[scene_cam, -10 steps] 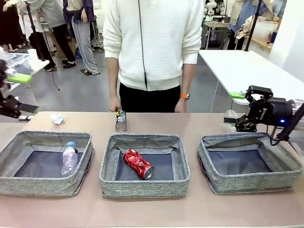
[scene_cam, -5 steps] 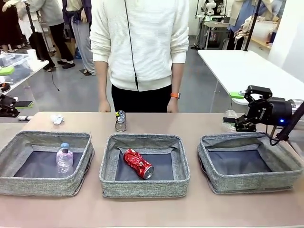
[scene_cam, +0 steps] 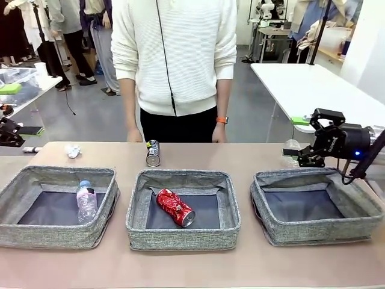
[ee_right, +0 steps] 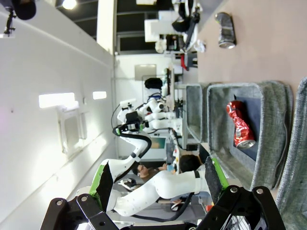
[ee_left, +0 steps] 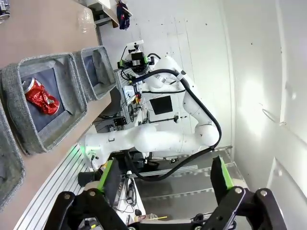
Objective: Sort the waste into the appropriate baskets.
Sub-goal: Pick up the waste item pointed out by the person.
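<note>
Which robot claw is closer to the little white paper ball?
Left. The left gripper hangs just left of the paper wad; the right gripper is far across the table, by the right-hand basket's far side.

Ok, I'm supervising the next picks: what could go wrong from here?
The dark can lies on its side on the table beyond the middle basket; a nudge could roll it away. The clear bottle sits close by the open right tool and might get knocked. The paper wad is small, so a grasp may miss it.
</note>
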Controlling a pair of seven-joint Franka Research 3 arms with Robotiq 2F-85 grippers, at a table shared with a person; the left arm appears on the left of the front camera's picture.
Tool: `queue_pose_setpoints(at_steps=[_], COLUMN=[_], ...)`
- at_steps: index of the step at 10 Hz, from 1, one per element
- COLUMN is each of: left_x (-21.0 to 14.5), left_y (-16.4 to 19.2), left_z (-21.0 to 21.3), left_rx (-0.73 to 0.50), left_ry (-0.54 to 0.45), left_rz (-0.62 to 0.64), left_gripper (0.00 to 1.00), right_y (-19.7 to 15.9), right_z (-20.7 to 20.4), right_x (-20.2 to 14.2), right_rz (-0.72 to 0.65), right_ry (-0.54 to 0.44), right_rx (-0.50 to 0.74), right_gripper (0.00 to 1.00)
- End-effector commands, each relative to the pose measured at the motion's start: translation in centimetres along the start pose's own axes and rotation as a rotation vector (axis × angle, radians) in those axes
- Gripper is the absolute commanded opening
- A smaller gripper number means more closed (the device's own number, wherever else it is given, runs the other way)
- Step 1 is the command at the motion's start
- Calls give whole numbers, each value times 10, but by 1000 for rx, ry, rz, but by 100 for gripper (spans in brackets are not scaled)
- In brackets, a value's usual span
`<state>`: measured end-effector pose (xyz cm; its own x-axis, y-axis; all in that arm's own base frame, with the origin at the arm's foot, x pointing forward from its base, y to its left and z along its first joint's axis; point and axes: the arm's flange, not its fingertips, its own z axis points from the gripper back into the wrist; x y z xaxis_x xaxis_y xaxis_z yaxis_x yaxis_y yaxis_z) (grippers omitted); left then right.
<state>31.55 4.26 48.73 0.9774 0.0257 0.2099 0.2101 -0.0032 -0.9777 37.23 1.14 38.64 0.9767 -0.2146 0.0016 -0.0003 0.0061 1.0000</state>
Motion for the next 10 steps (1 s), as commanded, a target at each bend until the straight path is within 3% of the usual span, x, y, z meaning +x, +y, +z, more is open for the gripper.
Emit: queue_pose_setpoints(at_steps=[1, 10], left_x=[-2, -2], left_y=[-1, -1], left_z=[0, 0], left_rx=[-7, -7], left_ry=[7, 7], left_rz=[-15, -15], left_gripper=[98, 98], right_y=[3, 3], right_z=[-1, -1], right_x=[1, 1], right_rz=[16, 16], right_ry=[-2, -2], right_rx=[14, 14], right_gripper=[100, 100])
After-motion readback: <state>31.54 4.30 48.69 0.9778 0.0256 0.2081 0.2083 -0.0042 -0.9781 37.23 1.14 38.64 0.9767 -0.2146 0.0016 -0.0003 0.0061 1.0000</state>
